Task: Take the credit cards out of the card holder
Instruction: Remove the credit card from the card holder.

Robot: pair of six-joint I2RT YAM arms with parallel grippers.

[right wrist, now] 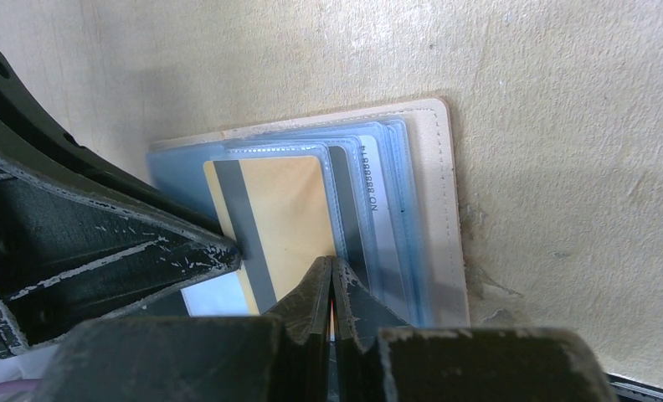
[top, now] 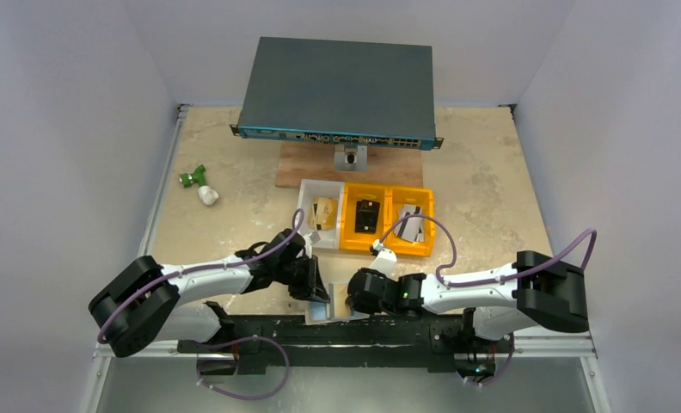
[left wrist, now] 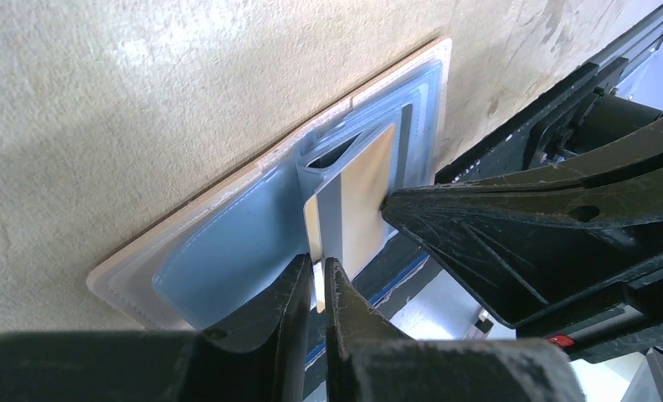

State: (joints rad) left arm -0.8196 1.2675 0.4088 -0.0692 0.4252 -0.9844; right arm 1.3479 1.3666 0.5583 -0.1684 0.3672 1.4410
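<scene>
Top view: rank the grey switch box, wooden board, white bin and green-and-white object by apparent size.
Largest to smallest:
1. grey switch box
2. wooden board, judged by its visible part only, since the box hides the rest
3. white bin
4. green-and-white object

One card (right wrist: 290,209) partly inside card holder (right wrist: 444,209)

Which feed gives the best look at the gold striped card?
Right wrist: the gold card lies nearly face-on, its grey stripe plain, on the holder. Left wrist shows it steeply foreshortened. In the top view it shows only small, between the grippers.
</scene>
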